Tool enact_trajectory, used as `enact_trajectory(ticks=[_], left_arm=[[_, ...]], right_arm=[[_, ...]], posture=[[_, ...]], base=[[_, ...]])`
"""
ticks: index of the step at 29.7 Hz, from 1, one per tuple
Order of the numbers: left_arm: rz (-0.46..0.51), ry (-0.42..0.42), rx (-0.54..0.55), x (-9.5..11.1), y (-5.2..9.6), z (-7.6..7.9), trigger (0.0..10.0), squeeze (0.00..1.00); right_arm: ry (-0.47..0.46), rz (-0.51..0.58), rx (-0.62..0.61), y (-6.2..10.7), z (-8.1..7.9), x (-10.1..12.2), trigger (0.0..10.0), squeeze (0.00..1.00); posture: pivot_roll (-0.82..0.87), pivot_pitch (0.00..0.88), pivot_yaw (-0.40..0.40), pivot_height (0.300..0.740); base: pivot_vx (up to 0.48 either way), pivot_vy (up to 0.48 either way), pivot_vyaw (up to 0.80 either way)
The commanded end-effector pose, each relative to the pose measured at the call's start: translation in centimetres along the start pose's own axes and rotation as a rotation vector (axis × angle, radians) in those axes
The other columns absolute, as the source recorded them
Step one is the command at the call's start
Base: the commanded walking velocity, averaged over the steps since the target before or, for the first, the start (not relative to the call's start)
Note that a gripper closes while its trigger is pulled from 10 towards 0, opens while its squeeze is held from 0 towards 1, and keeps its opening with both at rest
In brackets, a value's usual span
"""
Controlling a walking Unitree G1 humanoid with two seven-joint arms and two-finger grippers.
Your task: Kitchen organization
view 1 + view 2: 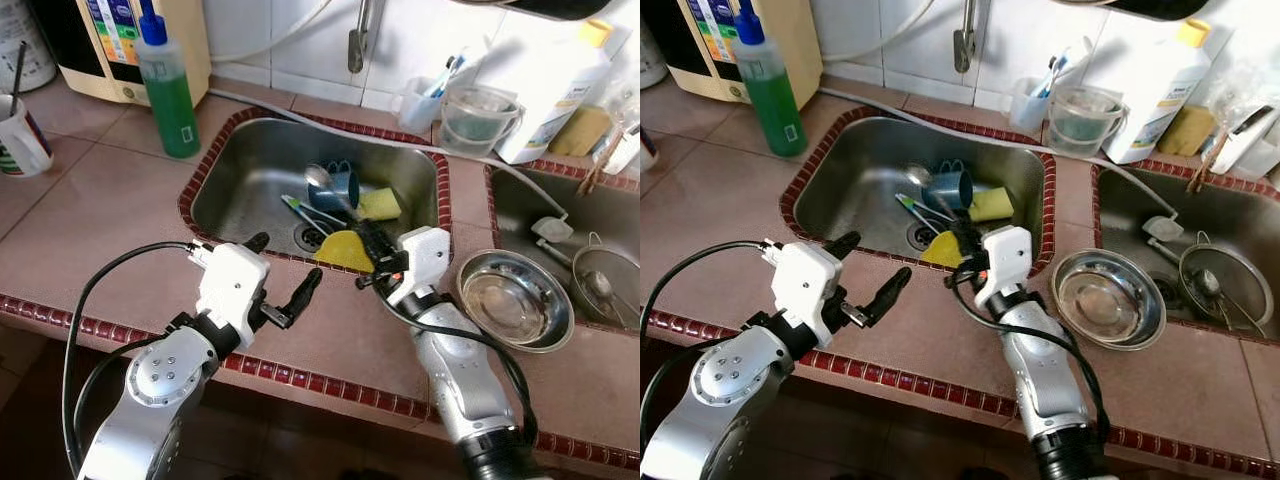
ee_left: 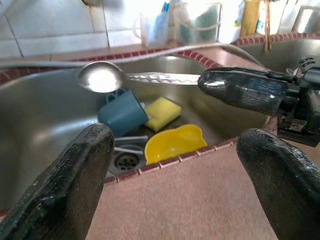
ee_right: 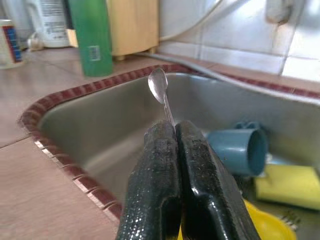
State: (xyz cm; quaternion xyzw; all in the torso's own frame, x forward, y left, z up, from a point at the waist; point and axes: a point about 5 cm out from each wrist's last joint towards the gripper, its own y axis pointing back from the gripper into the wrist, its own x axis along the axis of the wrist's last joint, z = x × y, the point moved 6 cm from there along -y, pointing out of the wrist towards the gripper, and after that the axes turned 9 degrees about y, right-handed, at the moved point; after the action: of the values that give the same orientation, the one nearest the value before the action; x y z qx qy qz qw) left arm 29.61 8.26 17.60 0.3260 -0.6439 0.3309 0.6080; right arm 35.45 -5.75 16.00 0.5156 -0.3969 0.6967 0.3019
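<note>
Over the sink (image 1: 240, 150), right end effector (image 1: 372, 243) pinches a spoon (image 1: 322, 183); left end effector (image 1: 282, 272) gapes, seemingly empty.

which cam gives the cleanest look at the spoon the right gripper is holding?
Left wrist view: the spoon lies side-on over the sink, bowl and handle both visible, running into the right gripper. The right wrist view shows it end-on, handle pinched between the shut fingers. In the eye views it is small, overlapping the blue cup.
</note>
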Motion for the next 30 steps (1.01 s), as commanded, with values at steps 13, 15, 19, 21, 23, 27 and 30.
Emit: enact_trajectory(ticks=[13, 15, 19, 21, 23, 27, 30], left_arm=[[0.04, -0.063, -0.045, 2.8, 0.5, -1.1, 10.0, 0.0], [0.047, -0.066, -0.058, 3.2, 0.7, -0.8, 10.0, 0.0], [0.053, -0.059, -0.08, 3.7, 1.2, -0.3, 10.0, 0.0], [0.056, -0.046, -0.093, 3.8, 1.4, 0.0, 10.0, 0.0], [0.072, -0.021, -0.121, 4.2, 1.6, 0.6, 10.0, 0.0], [0.107, 0.024, -0.159, 5.3, 2.1, 1.7, 10.0, 0.0], [0.117, 0.027, -0.168, 5.7, 2.2, 2.1, 10.0, 0.0]], right_arm=[[-0.1, -0.03, 0.018, 1.8, -0.3, 0.9, 10.0, 0.0], [-0.105, -0.032, 0.02, 2.1, 0.0, 1.0, 10.0, 0.0], [-0.1, -0.05, 0.018, 2.2, 1.5, 0.9, 10.0, 0.0], [-0.099, -0.057, 0.017, 2.1, 2.0, 0.9, 10.0, 0.0], [-0.096, -0.061, 0.022, 1.9, 2.3, 0.9, 10.0, 0.0], [-0.087, -0.072, 0.073, 1.4, 2.7, 0.8, 10.0, 0.0], [-0.088, -0.079, 0.102, 1.0, 2.8, 0.7, 10.0, 0.0]], posture=[[-0.11, 0.257, -0.08, 0.732], [-0.11, 0.258, -0.078, 0.732], [-0.1, 0.261, -0.073, 0.732], [-0.1, 0.262, -0.073, 0.732], [-0.1, 0.263, -0.074, 0.732], [-0.09, 0.268, -0.082, 0.732], [-0.09, 0.27, -0.085, 0.732]], base=[[0.0, 0.0, 0.0], [0.0, 0.0, 0.0], [0.0, 0.0, 0.0], [0.0, 0.0, 0.0], [0.0, 0.0, 0.0], [0.0, 0.0, 0.0], [0.0, 0.0, 0.0]])
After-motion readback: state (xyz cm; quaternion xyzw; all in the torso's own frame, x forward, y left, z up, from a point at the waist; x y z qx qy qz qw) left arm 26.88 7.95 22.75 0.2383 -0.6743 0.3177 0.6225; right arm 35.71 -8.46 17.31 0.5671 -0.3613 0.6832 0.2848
